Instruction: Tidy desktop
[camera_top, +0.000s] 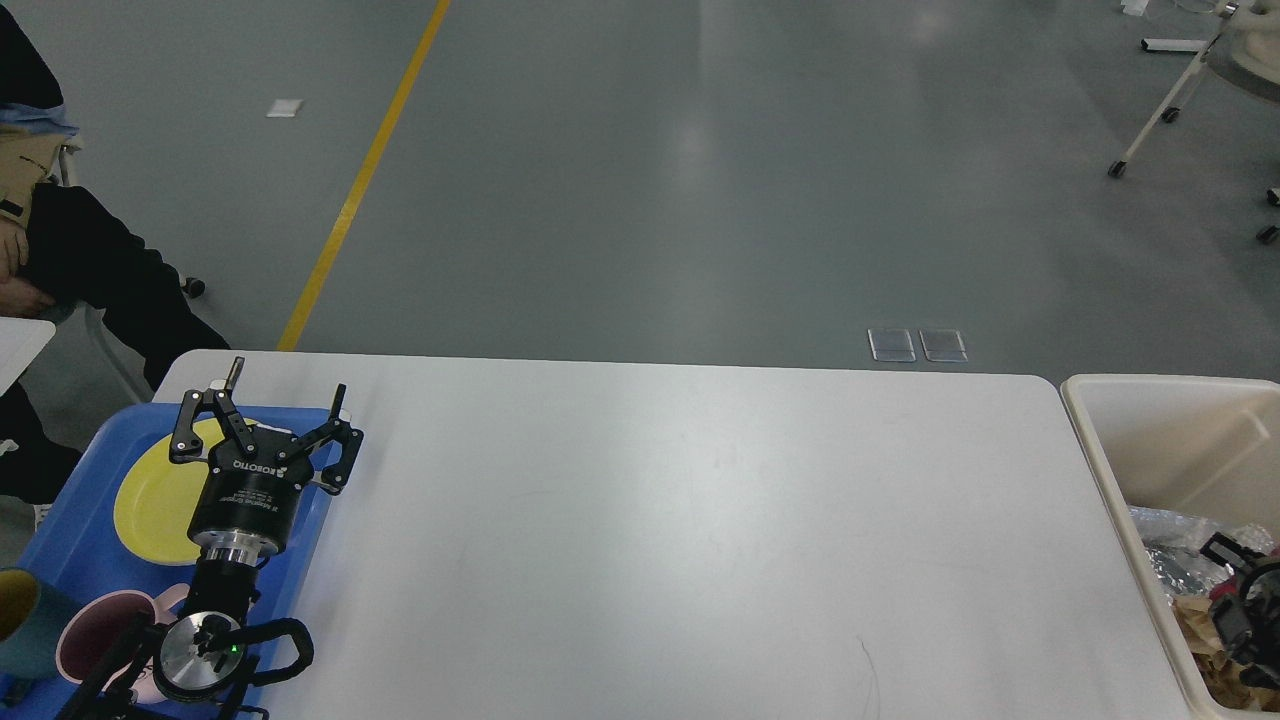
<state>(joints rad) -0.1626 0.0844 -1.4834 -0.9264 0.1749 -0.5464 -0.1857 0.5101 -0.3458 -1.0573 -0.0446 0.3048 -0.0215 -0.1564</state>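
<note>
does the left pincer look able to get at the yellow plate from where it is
Probably yes. The left pincer hangs open right above the blue tray, and the yellow plate lies bare just beside it, with nothing on top.

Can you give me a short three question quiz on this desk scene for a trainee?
1. True or false: the round yellow plate lies in the blue plastic tray.
2. The left gripper is: A open, B shut on a cup.
3. Which container holds the crumpled brown paper?

Key: 1 true. 2 A. 3 the beige plastic bin at the right end of the white rectangular desktop.
</note>
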